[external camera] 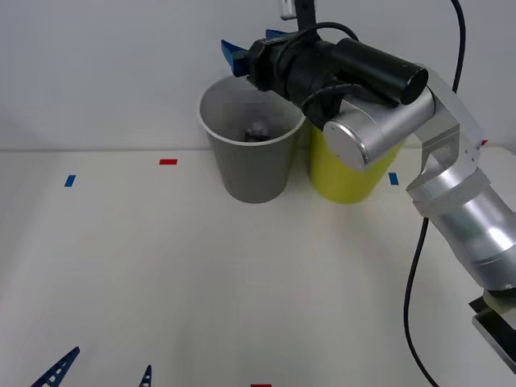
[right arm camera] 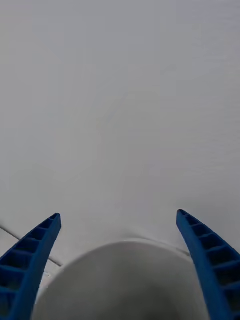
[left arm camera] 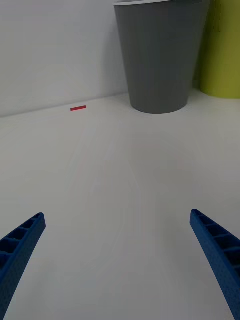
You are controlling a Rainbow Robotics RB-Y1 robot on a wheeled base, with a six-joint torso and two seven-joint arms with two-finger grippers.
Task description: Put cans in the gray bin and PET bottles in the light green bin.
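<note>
One arm, right, outstretched; right claw (external camera: 251,48) spread empty above gray bin (external camera: 251,169) holding can (external camera: 257,131).

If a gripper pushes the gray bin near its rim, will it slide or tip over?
The gray bin would probably tip rather than slide: it is tall and narrows toward its base. It likely is light, holding just one small can, so little weight steadies it. The light green bin close beside it might stop a fall toward that side.
</note>
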